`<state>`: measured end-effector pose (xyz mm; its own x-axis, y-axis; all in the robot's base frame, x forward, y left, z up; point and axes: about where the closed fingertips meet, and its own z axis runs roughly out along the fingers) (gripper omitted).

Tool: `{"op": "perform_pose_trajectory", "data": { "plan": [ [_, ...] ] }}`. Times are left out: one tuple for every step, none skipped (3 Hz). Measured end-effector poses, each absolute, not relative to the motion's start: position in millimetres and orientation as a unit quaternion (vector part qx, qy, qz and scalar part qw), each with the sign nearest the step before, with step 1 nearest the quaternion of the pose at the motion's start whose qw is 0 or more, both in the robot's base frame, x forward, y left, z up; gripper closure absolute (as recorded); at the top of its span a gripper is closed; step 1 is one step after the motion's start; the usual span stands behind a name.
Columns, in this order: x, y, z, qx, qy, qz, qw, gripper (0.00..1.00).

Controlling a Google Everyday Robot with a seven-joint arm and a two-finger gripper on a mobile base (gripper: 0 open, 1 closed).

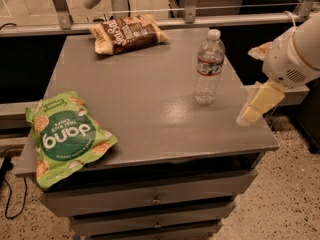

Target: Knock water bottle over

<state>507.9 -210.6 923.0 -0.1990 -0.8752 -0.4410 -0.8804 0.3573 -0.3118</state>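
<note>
Standing upright toward the right rear of the grey table (150, 114), the water bottle (208, 66) is judged light and stiff; contact is best made near its cap. The gripper (256, 104) is seen just off the table's right edge; it is spread wide.

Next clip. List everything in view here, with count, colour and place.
bottle: one, clear with white cap, upright on table's right half
green bag: one, green, table's near left corner, overhanging
brown bag: one, brown, table's far edge
table: one, grey, centre, drawers below
rail: one, metal, behind table
cable: one, dark, floor at left
arm: one, white, right of table
pincer: one, pale yellow, off table's right edge, apart from bottle
</note>
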Motion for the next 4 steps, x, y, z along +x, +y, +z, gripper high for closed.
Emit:
{"op": "perform_pose_trajectory", "data": {
  "plan": [
    [544, -203, 910, -0.541, 0.769, 0.023, 0.34, 0.0],
    [573, -183, 907, -0.525, 0.754, 0.05, 0.39, 0.0],
    [591, -147, 909, -0.518, 0.737, 0.084, 0.426, 0.0],
    [601, -105, 904, -0.517, 0.726, 0.116, 0.438, 0.0]
  ]
}}
